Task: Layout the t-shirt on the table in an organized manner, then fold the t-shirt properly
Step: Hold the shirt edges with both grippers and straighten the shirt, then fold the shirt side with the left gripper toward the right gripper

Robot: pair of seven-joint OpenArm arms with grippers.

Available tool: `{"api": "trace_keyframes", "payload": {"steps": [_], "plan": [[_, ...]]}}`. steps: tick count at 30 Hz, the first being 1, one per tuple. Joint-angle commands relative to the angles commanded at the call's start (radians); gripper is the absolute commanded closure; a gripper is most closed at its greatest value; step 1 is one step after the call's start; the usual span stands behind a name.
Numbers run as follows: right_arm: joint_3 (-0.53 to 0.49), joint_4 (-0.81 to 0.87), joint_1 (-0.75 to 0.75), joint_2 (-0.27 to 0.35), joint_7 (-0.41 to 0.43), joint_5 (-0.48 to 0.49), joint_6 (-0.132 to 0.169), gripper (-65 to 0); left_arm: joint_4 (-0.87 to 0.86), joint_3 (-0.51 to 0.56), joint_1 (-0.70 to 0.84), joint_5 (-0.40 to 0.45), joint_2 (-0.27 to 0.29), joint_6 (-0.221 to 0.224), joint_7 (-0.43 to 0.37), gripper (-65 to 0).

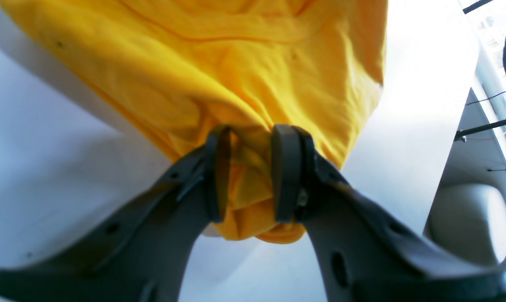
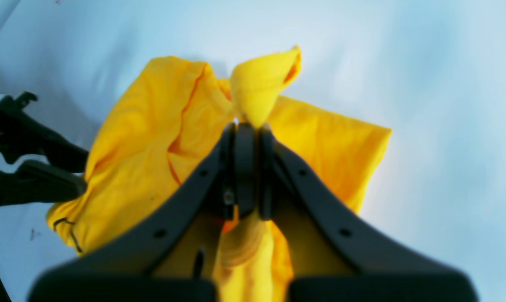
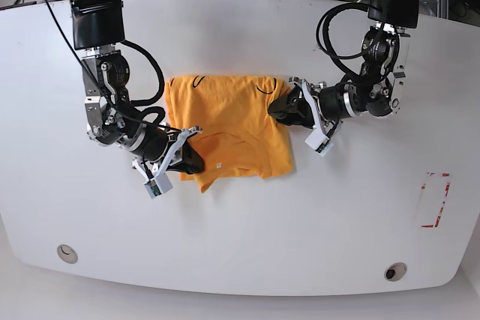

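The orange-yellow t-shirt (image 3: 225, 121) lies bunched and partly doubled over in the middle of the white table (image 3: 247, 245); bits of black script show near its far edge. My left gripper (image 3: 281, 106) is partly open around cloth at the shirt's right edge, and the wrist view shows fabric loose between its fingers (image 1: 250, 134). My right gripper (image 3: 191, 159) is shut on the shirt's near-left corner. A peak of t-shirt (image 2: 261, 84) sticks out past the tips of that right gripper (image 2: 247, 126).
A red-marked rectangle (image 3: 435, 200) lies at the table's right. Two round grommet holes (image 3: 67, 252) (image 3: 395, 271) sit near the front edge. Cables run behind the far edge. Past the table edge, the left wrist view shows a grey rounded seat (image 1: 470, 222).
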Motion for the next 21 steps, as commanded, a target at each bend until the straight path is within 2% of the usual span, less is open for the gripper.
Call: {"api": "trace_keyframes", "payload": {"steps": [6, 12, 18, 19, 21], "plan": [[0.002, 0.020, 0.002, 0.026, 0.000, 0.002, -0.002, 0.0, 0.038, 0.000, -0.002, -0.008, -0.002, 0.000, 0.005, -15.7], [0.097, 0.014, 0.000, 0.026, -0.020, -0.002, 0.000, 0.0, 0.114, 0.000, 0.006, -0.008, -0.002, 0.000, 0.014, -15.7], [0.106, -0.097, 0.032, 0.025, -0.018, -0.003, 0.003, -0.8, 0.127, 0.000, 0.006, -0.008, -0.002, 0.000, 0.052, -15.7], [0.106, -0.124, 0.041, 0.021, -0.014, -0.003, 0.002, -2.4, 0.127, 0.000, 0.006, -0.008, 0.000, 0.000, 0.054, -15.7], [0.106, -0.190, 0.051, 0.017, 0.005, -0.003, 0.000, -11.1, 0.127, 0.000, 0.005, -0.008, 0.003, 0.000, 0.054, -15.7]]}}
